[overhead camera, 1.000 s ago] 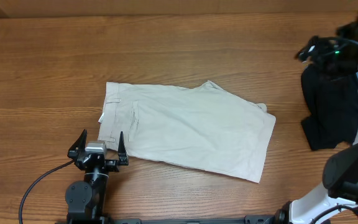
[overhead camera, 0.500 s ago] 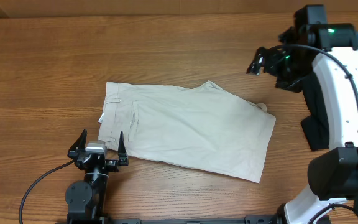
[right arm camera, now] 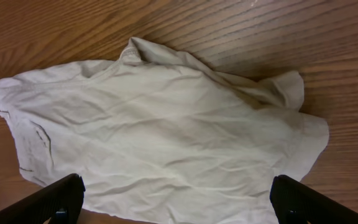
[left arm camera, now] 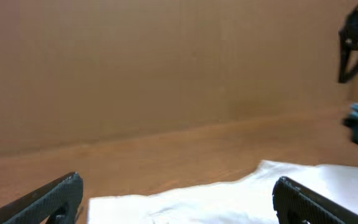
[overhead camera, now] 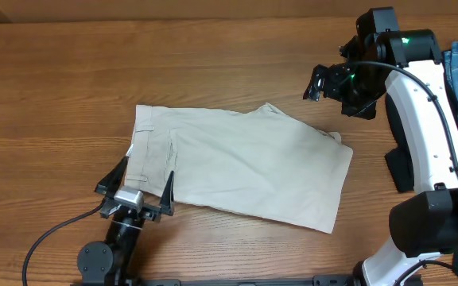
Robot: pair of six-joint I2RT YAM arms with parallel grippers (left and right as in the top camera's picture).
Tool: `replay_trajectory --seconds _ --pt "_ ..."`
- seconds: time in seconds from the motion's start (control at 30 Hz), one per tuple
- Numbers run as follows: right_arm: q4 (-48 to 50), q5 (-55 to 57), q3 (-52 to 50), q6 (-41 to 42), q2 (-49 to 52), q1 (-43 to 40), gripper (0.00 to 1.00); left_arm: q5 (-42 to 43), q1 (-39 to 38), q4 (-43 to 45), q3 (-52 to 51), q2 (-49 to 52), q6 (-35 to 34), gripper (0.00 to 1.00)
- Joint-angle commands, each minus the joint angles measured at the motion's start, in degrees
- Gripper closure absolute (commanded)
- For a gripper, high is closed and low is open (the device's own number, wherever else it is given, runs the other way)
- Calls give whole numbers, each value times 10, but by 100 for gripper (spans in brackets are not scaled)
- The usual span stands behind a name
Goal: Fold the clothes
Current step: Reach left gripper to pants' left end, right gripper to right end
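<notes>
Cream shorts lie lengthwise across the desk; left gripper, spread, nearest their waistband end; right gripper, also spread, off the far-right corner.

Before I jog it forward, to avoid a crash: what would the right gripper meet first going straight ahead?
Probably the beige shorts: the right gripper, open, aims at their middle, with nothing seen between.

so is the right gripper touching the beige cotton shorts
Apart. Overhead view shows wooden table between the right gripper and the shorts.
</notes>
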Motion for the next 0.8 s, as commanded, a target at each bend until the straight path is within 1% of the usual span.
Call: replay_trajectory --seconds 0.0,0.13,0.17,0.2,0.27,0.37,0.47,0.53,0.6,0.63,0.67,0.77 --pt "9 9 2 -2 -2 -1 0 33 -3 -41 86 16 -15 0" --pt "26 9 2 -2 -2 -1 0 27 -3 -166 215 102 3 0" --pt "28 9 2 -2 -2 -1 0 57 -3 -218 278 160 26 0" --pt "28 9 2 -2 -2 -1 0 86 -3 -234 309 192 43 0" --pt "26 9 2 -2 -2 -1 0 149 -3 -246 348 241 42 0" --pt "26 9 2 -2 -2 -1 0 212 -3 -236 374 292 45 0" --pt "26 9 2 -3 -2 -1 0 233 -3 -242 398 339 51 0" --pt "26 9 2 -5 -2 -1 0 227 -3 -255 418 376 50 0" --pt "26 9 2 -5 -2 -1 0 189 -3 -306 452 422 50 0" --pt "26 9 2 -5 -2 -1 0 158 -3 -342 476 449 48 0" --pt "27 9 2 -5 -2 -1 0 105 -3 -403 516 498 48 0" --pt "31 9 2 -5 -2 -1 0 16 -3 -470 571 589 48 0"
